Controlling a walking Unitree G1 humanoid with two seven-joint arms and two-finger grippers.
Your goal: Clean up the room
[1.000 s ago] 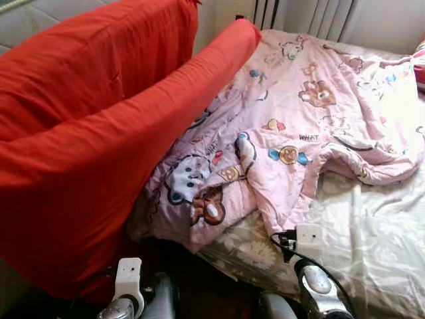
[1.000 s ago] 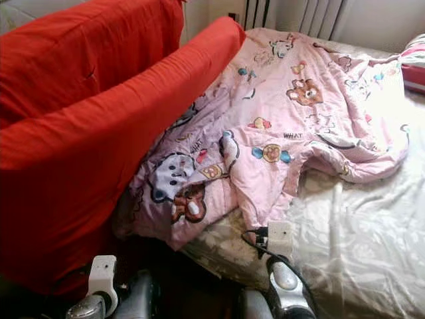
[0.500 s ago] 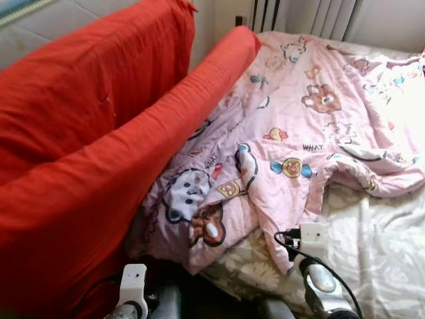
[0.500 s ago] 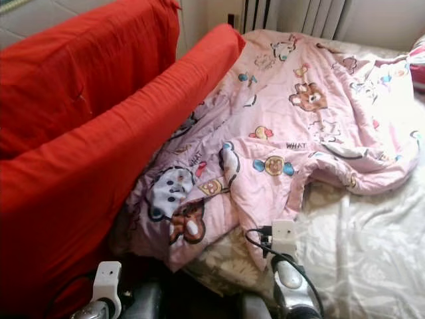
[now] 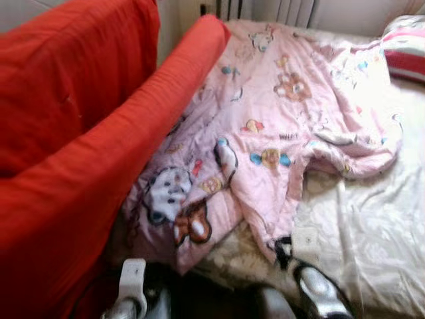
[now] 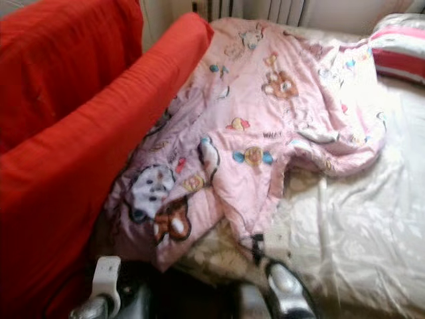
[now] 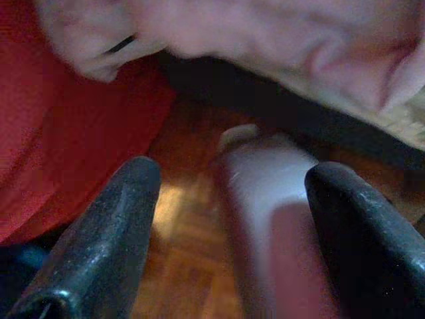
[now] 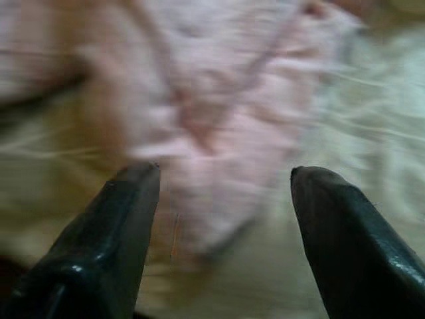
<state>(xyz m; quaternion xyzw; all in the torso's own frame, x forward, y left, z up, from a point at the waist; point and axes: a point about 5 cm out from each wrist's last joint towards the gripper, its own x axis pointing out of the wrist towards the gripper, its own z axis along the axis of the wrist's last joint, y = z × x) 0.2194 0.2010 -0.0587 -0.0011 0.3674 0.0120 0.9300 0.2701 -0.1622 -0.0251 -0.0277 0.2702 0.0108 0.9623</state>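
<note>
While the pink blanket (image 5: 279, 126) lies crumpled on the bed (image 5: 372, 226), your right gripper (image 8: 222, 199) hovers over its edge, jaws spread; left gripper (image 7: 229, 219), also spread, hangs above the floor (image 7: 179, 266).

Head stereo downward; wrists close-up.

— What furniture is here?
— A bed (image 5: 372, 226) with a pale, cream floral sheet, lit brightly toward its right side. Along its left stands red upholstered furniture, a sofa (image 5: 73, 153) by the look, its back and a long rounded arm pressed close to the bed.
— And behind?
— A light wall (image 6: 339, 13) and what seem to be the vertical bars of a radiator (image 5: 265, 8).
— The floor?
— Brown wooden parquet (image 7: 179, 266), in shade under the bed edge.
</note>
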